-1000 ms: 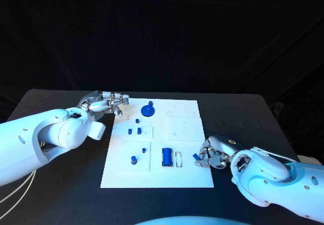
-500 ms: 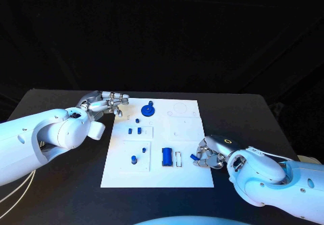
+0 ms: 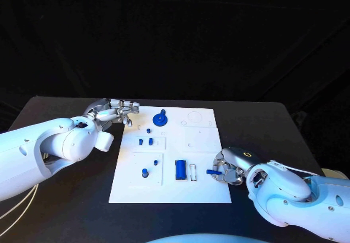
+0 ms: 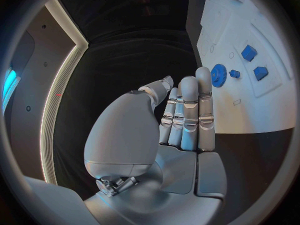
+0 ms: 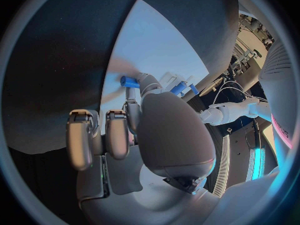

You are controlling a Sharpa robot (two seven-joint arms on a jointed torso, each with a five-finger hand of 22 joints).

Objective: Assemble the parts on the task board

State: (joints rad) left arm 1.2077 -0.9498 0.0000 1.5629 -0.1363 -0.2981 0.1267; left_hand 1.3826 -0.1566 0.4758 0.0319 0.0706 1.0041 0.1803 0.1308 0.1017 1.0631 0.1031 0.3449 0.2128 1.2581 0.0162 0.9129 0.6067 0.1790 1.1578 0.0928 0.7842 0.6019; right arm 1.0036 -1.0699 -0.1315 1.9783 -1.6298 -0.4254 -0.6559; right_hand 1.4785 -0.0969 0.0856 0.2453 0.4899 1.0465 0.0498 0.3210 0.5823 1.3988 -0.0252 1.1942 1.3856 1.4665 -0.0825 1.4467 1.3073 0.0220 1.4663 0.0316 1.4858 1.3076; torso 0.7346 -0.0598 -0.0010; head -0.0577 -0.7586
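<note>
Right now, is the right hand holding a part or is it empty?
Holding one. The right hand pinches a small blue part at its fingertips over the task board's right edge; the right wrist view shows the same blue piece.

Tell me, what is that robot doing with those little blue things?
It is putting small blue plastic parts onto the flat white task board on the black table. The right hand pinches a small blue peg in its fingers over the board's right edge, near the tall blue block standing in its slot. The left hand rests at the board's far left corner holding nothing, beside the round blue gear.
</note>
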